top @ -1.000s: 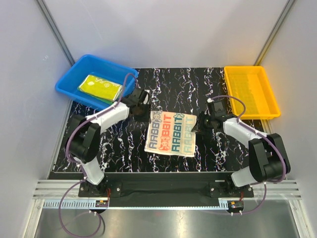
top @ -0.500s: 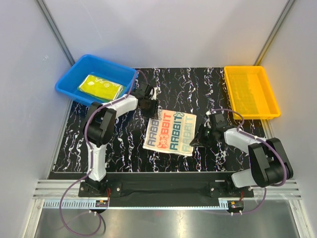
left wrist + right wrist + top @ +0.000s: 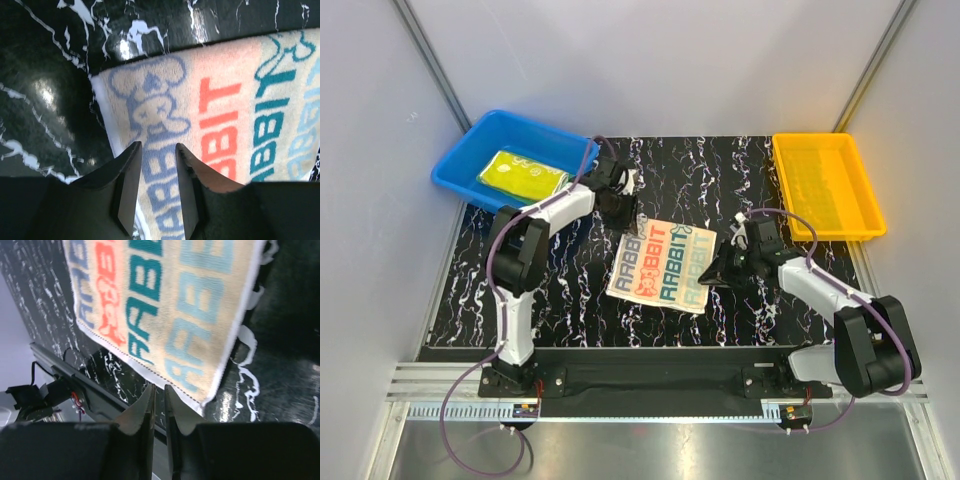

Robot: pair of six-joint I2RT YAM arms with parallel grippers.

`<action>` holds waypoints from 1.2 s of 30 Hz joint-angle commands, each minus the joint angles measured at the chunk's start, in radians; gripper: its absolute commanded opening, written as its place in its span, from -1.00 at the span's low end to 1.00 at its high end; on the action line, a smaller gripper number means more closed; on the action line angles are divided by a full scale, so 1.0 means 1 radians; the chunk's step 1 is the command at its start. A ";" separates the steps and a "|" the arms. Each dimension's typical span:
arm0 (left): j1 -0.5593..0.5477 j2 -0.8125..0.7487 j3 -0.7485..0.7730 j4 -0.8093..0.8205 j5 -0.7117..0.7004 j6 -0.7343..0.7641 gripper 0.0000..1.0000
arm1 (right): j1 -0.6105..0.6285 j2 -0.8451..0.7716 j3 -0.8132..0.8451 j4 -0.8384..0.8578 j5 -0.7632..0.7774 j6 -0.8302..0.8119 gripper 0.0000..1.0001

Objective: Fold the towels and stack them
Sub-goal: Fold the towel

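**Both arms at the printed towel, one at each end**

The cream cloth towel (image 3: pixel 663 265), printed w/ rows of "RABBIT" in navy, red, teal & pale blue, lies flat and a bit skewed at the ctr of the black white-veined marble worktop (image 3: pixel 570 290).

The left arm (image 3: pixel 555 210) reaches to the towel's far-left corner. In the left wrist view its fingers (image 3: pixel 127 185) sit over the towel's edge beside the navy rabbit figure. The left jaws are spread part way. Printed cloth shows in the gap btwn them, lying flat, not pinched.

The right arm (image 3: pixel 810 280) comes in low at the towel's right edge, near its front corner. In the right wrist view its fingers (image 3: pixel 142 415) point past the white hem. The right jaws are pressed almost together, w/ only a thin slit left. Dark worktop shows through the slit, no cloth in it.

A folded yellow towel w/ pale print (image 3: pixel 523 173) lies in the blue plastic tub (image 3: pixel 455 170) at far left. An orange-yellow plastic tray (image 3: pixel 825 185) sits at far right, close beside the right arm.
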 commanded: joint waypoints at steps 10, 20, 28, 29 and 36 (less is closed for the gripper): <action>-0.005 -0.448 -0.522 0.156 0.160 -0.175 -0.16 | 0.040 0.128 -0.102 0.198 -0.044 0.049 -0.66; -0.088 -0.582 -0.639 0.146 -0.068 -0.223 -0.23 | 0.040 -0.088 -0.144 0.047 0.022 0.014 -0.64; -0.146 -0.586 -0.671 0.246 0.008 -0.243 -0.23 | 0.041 -0.121 -0.170 0.126 -0.057 0.089 -0.64; -0.146 -0.564 -0.685 0.242 -0.004 -0.241 -0.23 | 0.041 -0.090 -0.177 0.161 -0.065 0.094 -0.65; -0.129 -0.474 -0.721 0.191 -0.210 -0.240 -0.28 | 0.041 -0.033 -0.274 0.186 0.073 0.160 -0.67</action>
